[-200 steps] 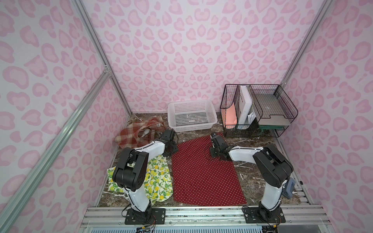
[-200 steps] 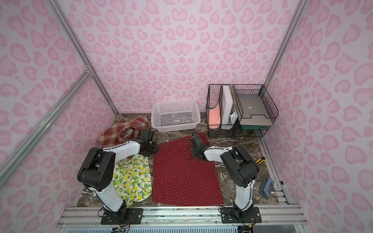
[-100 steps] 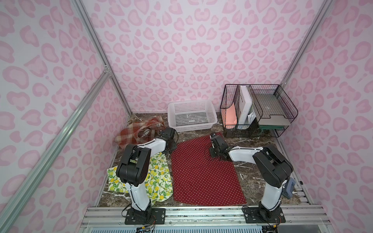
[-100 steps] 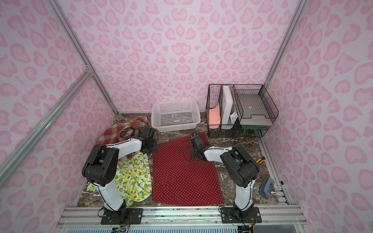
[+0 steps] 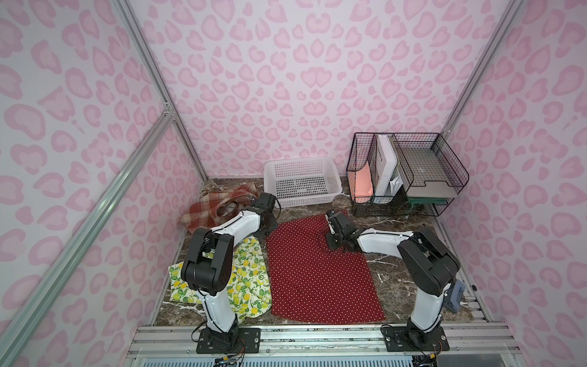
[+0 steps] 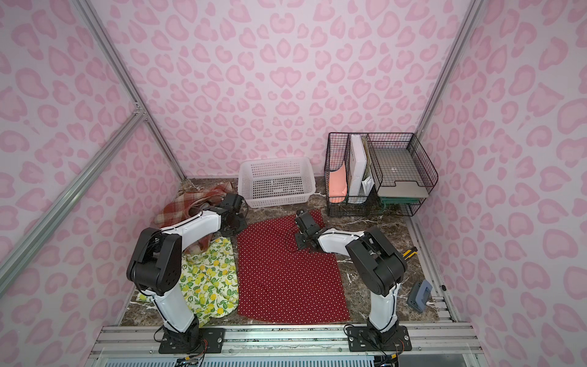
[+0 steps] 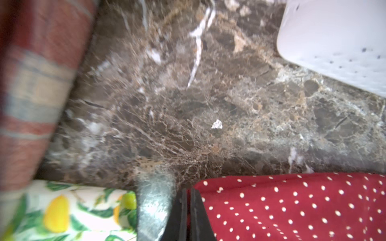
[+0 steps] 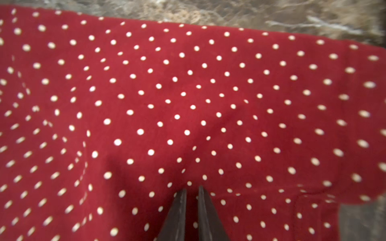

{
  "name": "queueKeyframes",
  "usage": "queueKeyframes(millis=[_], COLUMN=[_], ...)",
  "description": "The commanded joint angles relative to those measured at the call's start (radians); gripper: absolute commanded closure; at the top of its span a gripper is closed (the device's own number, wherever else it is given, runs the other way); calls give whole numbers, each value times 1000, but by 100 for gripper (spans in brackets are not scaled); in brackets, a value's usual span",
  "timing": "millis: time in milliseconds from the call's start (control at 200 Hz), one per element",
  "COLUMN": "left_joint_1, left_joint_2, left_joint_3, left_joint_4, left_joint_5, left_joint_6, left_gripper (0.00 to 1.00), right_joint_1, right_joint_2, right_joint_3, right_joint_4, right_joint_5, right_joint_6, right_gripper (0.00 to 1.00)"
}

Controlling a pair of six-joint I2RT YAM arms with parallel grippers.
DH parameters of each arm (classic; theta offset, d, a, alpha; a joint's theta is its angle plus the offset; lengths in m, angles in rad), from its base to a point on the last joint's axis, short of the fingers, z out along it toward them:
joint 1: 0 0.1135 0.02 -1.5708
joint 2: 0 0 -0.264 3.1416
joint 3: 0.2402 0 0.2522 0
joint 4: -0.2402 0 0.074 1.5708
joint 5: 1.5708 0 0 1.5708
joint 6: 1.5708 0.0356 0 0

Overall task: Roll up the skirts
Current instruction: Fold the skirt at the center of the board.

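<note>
The red polka-dot skirt (image 5: 317, 273) (image 6: 286, 279) lies spread flat mid-table. My left gripper (image 5: 270, 226) (image 7: 188, 191) is down at its far left corner, jaws shut with a sliver of red cloth (image 7: 292, 208) pinched between them. My right gripper (image 5: 331, 245) (image 8: 191, 187) sits on the skirt's far right part, jaws nearly together on a pucker of the dotted cloth (image 8: 188, 94). The lemon-print skirt (image 5: 251, 279) (image 7: 62, 208) lies left of the red one, partly under my left arm. The plaid skirt (image 5: 206, 213) (image 7: 31, 83) is bunched at the far left.
A white lattice basket (image 5: 301, 184) (image 7: 334, 41) stands just beyond the red skirt. A black wire rack (image 5: 406, 171) holding folders and trays fills the far right corner. A grey-blue object (image 6: 419, 295) and a yellow-black tool (image 6: 409, 252) lie by the right edge.
My left gripper's jaws have come together on the red skirt's far left corner. The right gripper has kept its place and grip.
</note>
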Motion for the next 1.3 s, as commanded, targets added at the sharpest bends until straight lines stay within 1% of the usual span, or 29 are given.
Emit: queueKeyframes(millis=[0,60,110,150,220,270,355,505,575,595,660,725,775,880,965,1145,1205,1295], left_joint_1=[8,10,13,15,15,16,16,16,16,15,15,14,14,13,9,4,3,3], left_joint_2=[20,24,33,43,66,86,108,112,110,109,103,101,102,104,104,110,110,111], left_joint_3=[96,116,122,123,118,116,99,51,38,34,22,13,12,8,1,-3,-5,-9], left_joint_4=[-205,-235,-258,-267,-276,-280,-266,-201,-191,-186,-173,-162,-158,-159,-154,-147,-146,-143], left_joint_5=[-146,-181,-185,-184,-191,-186,-173,-128,-118,-114,-97,-90,-85,-84,-86,-81,-85,-86], left_joint_6=[91,124,139,148,141,132,113,97,91,91,86,81,80,83,88,89,91,91], left_gripper=[100,100,100,100,100,100,100,86,82,81,78,78,77,78,79,82,82,83], right_joint_1=[9,8,7,4,-9,-29,-66,-109,-112,-111,-114,-123,-126,-140,-143,-158,-168,-184], right_joint_2=[-4,-8,-3,4,19,33,57,100,122,129,151,185,211,245,241,279,293,312], right_joint_3=[52,88,124,158,206,236,264,298,305,340,358,385,398,396,370,391,389,380], right_joint_4=[-54,-73,-98,-126,-154,-165,-157,-114,-104,-103,-85,-79,-70,-38,23,65,82,106], right_joint_5=[-30,-8,26,64,110,123,116,83,72,74,62,41,54,59,56,-24,-62,-86], right_joint_6=[13,11,2,-5,-17,-19,-27,-65,-80,-83,-88,-82,-78,-66,-69,-85,-75,-53], right_gripper=[79,74,71,66,60,56,53,50,50,50,50,50,50,53,54,53,53,53])
